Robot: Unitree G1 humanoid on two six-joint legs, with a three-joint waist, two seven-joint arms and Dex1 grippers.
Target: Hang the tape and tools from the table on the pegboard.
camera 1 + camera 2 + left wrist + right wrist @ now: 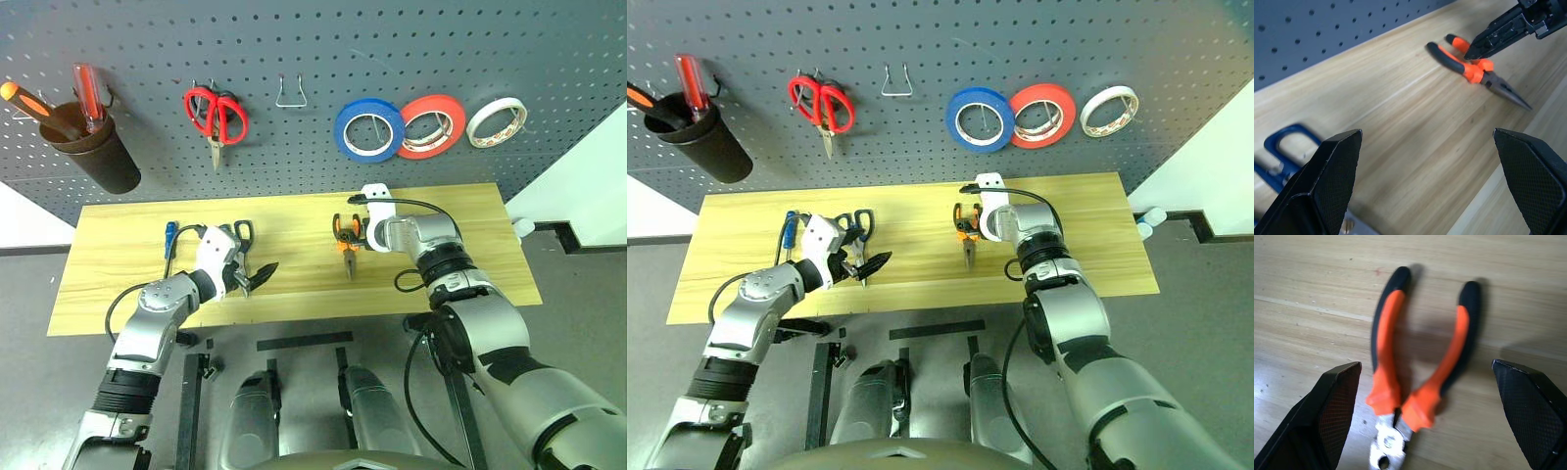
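I am seeing the right gripper [1425, 418] hanging over the orange-and-black pliers [1415, 377], its 2 fingers [1327, 411] spread wide and grasping nothing. In the right wrist view the pliers are lying flat on the light-wood table [294, 220] between the 2 fingers, handles pointing away from the fingertips and steel nose pointing back toward the wrist; I cannot tell whether either pad is touching a handle.

The left gripper [1425, 171] is also standing fully released, empty, fingers [1327, 181] wide. The dark-handled scissors [860, 227] are lying just beside its fingers, on the pegboard side, and the blue-handled screwdriver [169, 238] is lying near the outer side of that wrist. In the left wrist view the pliers are sitting well beyond the fingertips, with the right gripper's black finger above their handles.

The blue tape roll [369, 129] is already hanging on the dark grey pegboard [323, 49], touching the red-orange roll [432, 125], with the white roll [497, 121] next along. Red-handled scissors [217, 117] are hanging further left; a dark cup [98, 147] is holding 2 screwdrivers.
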